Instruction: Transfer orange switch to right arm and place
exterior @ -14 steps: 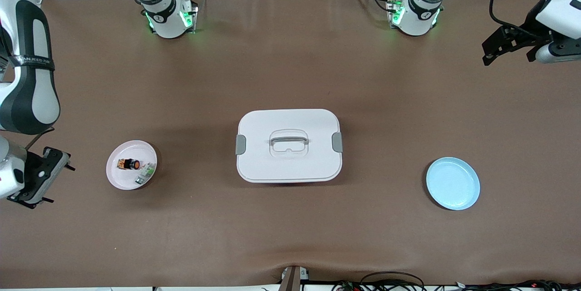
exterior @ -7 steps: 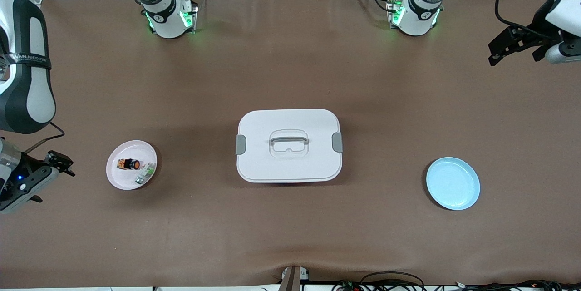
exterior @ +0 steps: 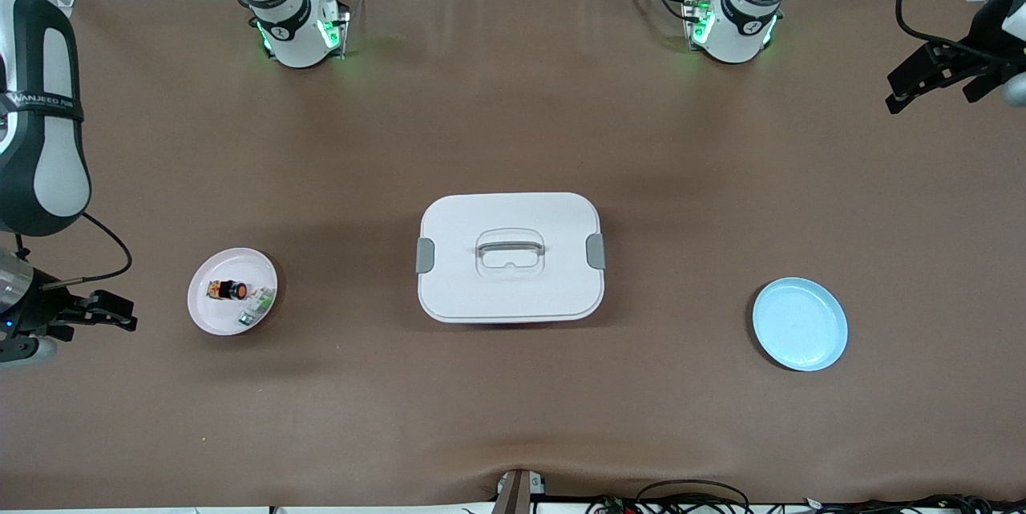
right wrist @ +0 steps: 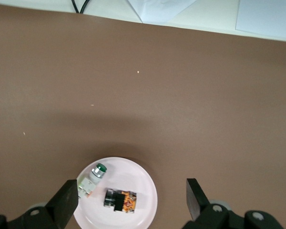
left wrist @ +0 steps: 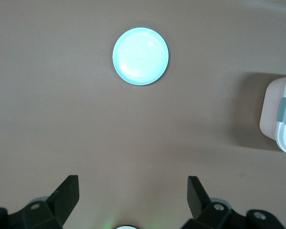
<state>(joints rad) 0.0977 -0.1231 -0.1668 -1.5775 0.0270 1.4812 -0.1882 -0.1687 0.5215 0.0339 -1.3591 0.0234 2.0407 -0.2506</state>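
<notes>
The orange switch lies on its side on a small pink plate toward the right arm's end of the table. It is black with orange bands. A white-and-green part lies beside it on the same plate. My right gripper hovers open just off that plate, fingers pointing at it. In the right wrist view the orange switch and pink plate show between the spread right gripper fingers. My left gripper is up at the left arm's end, open and empty; the left gripper holds nothing.
A white lidded box with a grey handle stands mid-table. A light blue plate lies toward the left arm's end, also visible as the blue plate in the left wrist view. The arm bases stand along the table's edge farthest from the front camera.
The right wrist has turned so its fingers now point at the pink plate. The left gripper has drifted outward toward its end of the table. Nothing on the table moved.
</notes>
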